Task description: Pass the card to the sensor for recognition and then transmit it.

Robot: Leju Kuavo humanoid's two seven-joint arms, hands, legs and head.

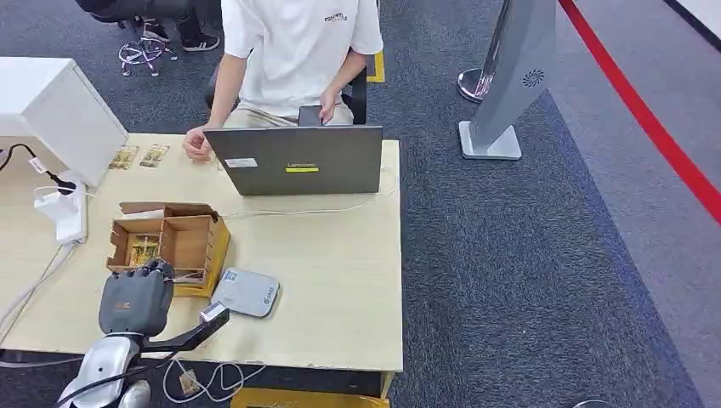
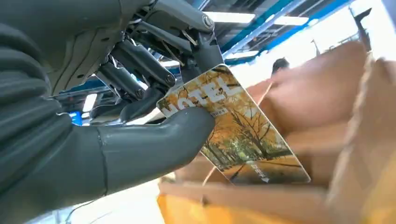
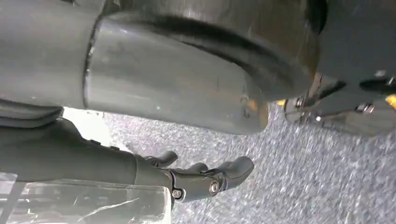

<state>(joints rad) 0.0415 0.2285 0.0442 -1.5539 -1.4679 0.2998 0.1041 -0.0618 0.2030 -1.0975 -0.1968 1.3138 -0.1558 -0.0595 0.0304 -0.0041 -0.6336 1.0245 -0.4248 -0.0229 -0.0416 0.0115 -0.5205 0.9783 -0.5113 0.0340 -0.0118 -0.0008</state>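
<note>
A hotel card (image 2: 243,135) printed with autumn trees is pinched between the thumb and fingers of my left hand (image 2: 140,140). In the head view that left hand (image 1: 136,297) hovers at the near edge of a brown cardboard box (image 1: 174,242) with compartments that hold more cards. The card sensor (image 1: 246,291), a flat grey pad, lies on the table just right of the hand and box. My right hand (image 3: 201,179) hangs over grey carpet, its fingers loosely apart with nothing in them.
A person in a white shirt sits behind a grey laptop (image 1: 293,160) at the far side of the wooden table (image 1: 340,280). A white box (image 1: 59,110) and power strip (image 1: 68,212) stand at the left. Two cards (image 1: 140,156) lie by the person's hand.
</note>
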